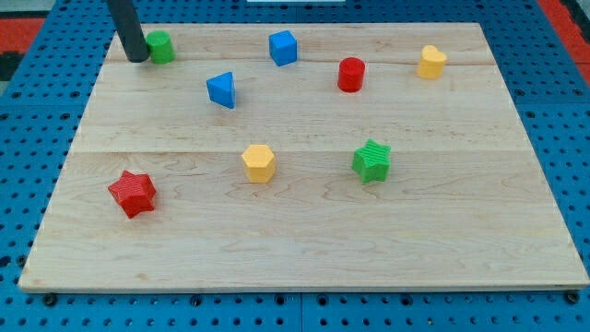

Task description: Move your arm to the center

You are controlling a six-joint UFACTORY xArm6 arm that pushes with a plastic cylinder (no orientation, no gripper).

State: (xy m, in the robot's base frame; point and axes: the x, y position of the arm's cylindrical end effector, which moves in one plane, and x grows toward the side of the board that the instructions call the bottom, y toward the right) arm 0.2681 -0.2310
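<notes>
My tip sits at the table's far left corner at the view's top, touching or just beside the green cylinder on its left. There is no gripper here, only the rod, so nothing opens or shuts.

The middle of the table is well away from the green cylinder, down and to the view's right. I think the way there is not clear. The blue triangle block lies right along that line, so my tip could bump it and shove it. The yellow hexagon block sits close to the middle too, and could get knocked if I go too far. The green cylinder could also get nudged as I pull away.
</notes>
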